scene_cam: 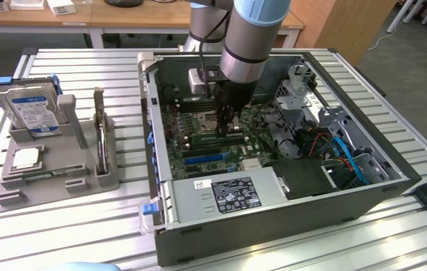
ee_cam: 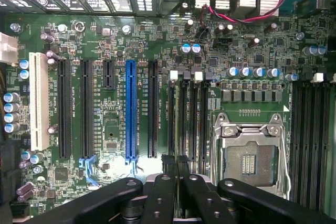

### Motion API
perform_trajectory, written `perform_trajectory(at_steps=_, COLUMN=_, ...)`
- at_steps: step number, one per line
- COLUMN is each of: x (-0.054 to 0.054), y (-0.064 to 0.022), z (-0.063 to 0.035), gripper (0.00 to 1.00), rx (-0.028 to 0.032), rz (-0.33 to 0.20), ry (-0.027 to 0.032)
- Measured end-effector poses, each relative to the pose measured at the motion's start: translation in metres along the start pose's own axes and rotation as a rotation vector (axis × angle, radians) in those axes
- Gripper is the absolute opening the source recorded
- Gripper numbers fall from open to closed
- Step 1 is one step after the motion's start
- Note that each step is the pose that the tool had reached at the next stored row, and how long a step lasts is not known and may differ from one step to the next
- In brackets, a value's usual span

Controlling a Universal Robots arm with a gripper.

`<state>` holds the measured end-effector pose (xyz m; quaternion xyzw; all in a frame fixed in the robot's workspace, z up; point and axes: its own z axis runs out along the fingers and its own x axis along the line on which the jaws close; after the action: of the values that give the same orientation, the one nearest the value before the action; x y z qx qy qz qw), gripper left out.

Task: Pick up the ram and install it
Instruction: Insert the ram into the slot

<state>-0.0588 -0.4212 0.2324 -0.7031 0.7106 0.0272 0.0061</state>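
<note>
Ram [ee_cam: 177, 129] looks light, stiff and fragile to us; we judge the hand [ee_cam: 176, 162] pinches its 2 flat faces mid-length, over the motherboard [ee_cam: 113, 124].

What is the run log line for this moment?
claw: shut | place: inside computer case, above memory slots beside CPU socket | held item: cannot tell

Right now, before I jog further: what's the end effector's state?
End effector: closed over the motherboard, apparently gripping the ram, seen edge-on.
</note>
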Motion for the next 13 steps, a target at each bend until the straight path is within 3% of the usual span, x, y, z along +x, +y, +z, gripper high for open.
perform_trajectory(at_steps=13, x=0.0001, y=0.0008, z=0.0027, gripper=0.12, rx=0.0001, rz=0.000, ry=-0.0001)
